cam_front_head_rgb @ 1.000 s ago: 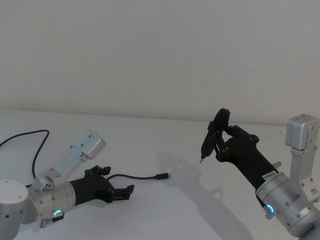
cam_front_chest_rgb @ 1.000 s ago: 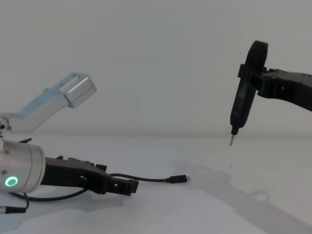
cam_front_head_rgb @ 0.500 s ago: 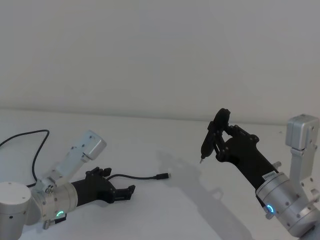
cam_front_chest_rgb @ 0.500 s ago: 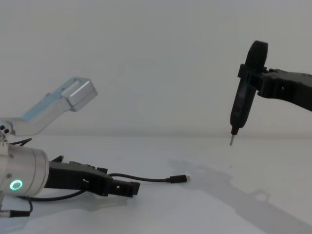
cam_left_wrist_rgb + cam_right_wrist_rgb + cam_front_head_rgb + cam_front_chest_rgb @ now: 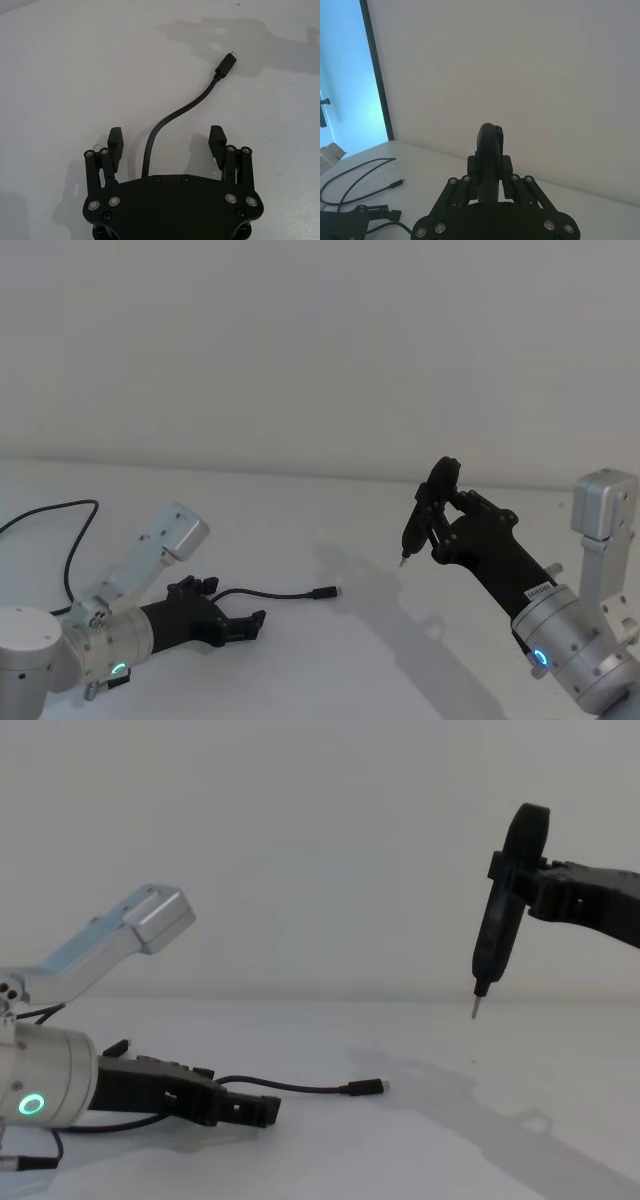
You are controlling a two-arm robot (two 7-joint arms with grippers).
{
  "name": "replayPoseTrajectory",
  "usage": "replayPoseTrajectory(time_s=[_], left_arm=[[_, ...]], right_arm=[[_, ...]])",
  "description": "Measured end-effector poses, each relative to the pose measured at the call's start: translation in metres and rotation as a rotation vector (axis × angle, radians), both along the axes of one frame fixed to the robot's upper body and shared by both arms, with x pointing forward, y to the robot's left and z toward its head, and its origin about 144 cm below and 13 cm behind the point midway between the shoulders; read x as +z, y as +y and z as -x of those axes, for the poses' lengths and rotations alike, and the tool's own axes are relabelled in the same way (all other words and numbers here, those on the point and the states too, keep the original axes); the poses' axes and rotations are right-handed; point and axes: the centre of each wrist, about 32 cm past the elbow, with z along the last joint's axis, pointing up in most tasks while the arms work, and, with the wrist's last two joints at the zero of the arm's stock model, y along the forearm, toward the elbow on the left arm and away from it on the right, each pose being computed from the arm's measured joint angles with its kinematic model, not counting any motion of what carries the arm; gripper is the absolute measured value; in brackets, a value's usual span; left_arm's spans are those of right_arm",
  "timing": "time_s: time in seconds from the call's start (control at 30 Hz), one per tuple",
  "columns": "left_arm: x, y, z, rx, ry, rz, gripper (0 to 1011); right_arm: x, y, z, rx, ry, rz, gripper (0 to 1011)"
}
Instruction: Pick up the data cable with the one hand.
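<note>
The data cable point(image 5: 281, 594) is a thin black cord lying on the white table point(image 5: 330, 660), its small plug point(image 5: 326, 591) pointing right. Its far part loops away at the left point(image 5: 70, 540). My left gripper point(image 5: 233, 606) lies low on the table, open, with the cord running between its fingers point(image 5: 116, 143) without being pinched. The left wrist view shows the cable point(image 5: 170, 117) curving out to its plug point(image 5: 226, 63). My right gripper point(image 5: 440, 525) hangs above the table at the right, shut on a black pen-shaped tool point(image 5: 497, 930) with a thin metal tip.
The white table point(image 5: 420, 1140) stretches bare between the arms, backed by a plain wall. The right wrist view shows the tool point(image 5: 489, 150), the cable point(image 5: 355, 184) and the left gripper point(image 5: 372, 212) farther off.
My left gripper has sunk slightly toward the table and eased a little leftward along the cord. The right arm and its tool have stayed still.
</note>
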Motion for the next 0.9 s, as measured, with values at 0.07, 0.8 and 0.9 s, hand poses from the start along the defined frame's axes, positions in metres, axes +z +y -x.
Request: replayPoseTrajectory(time_s=[0.07,0.8,0.9], left_arm=[[-0.0003,0.0001,0.0,0.002,0.0,0.0,979],[-0.0016,0.0008,0.0002,0.012,-0.005,0.0,647],[-0.0017,0.0009,0.0002,0.012,-0.005,0.0,623]], right_arm=[[0.0,0.0,0.0,0.0,0.0,0.0,274],[0.0,0.0,0.0,0.0,0.0,0.0,274],[0.0,0.0,0.0,0.0,0.0,0.0,274]])
